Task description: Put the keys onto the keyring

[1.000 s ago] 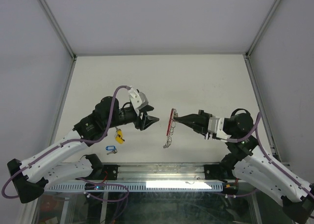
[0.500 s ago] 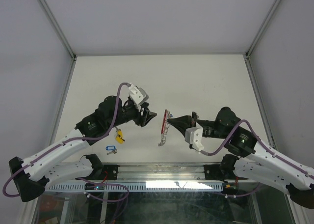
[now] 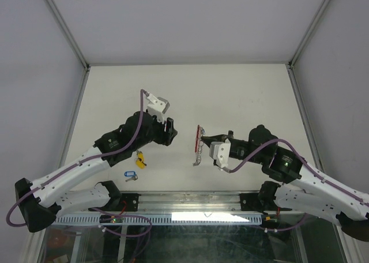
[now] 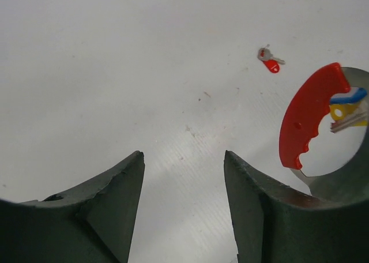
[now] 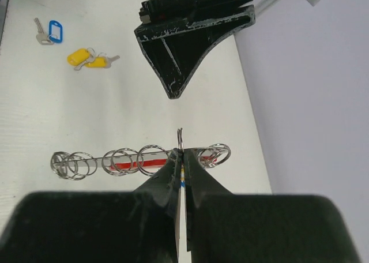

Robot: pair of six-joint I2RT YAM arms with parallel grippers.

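My right gripper (image 3: 205, 139) is shut on the keyring (image 3: 198, 141), held above the table at centre. Its red band (image 4: 308, 116) and row of silver rings (image 5: 138, 159) run crosswise in the right wrist view, with one ring standing up at the fingertips of the gripper (image 5: 181, 153). A blue and a yellow tag (image 4: 349, 104) show beside the band. My left gripper (image 3: 170, 130) hangs just left of the keyring, open and empty (image 4: 181, 154). Two yellow-tagged keys (image 3: 139, 158) and a blue-tagged key (image 3: 130, 175) lie on the table at front left. A red-tagged key (image 4: 270, 61) lies further off.
The white table (image 3: 242, 96) is walled by grey panels and metal rails on the left, right and far sides. A metal rail (image 3: 190, 199) with the arm bases runs along the near edge. The left arm's purple cable (image 3: 135, 127) loops over its wrist.
My right arm has swung its wrist round and lowered the keyring slightly. My left gripper has turned away from the keyring to slant downward, its jaws a touch wider.
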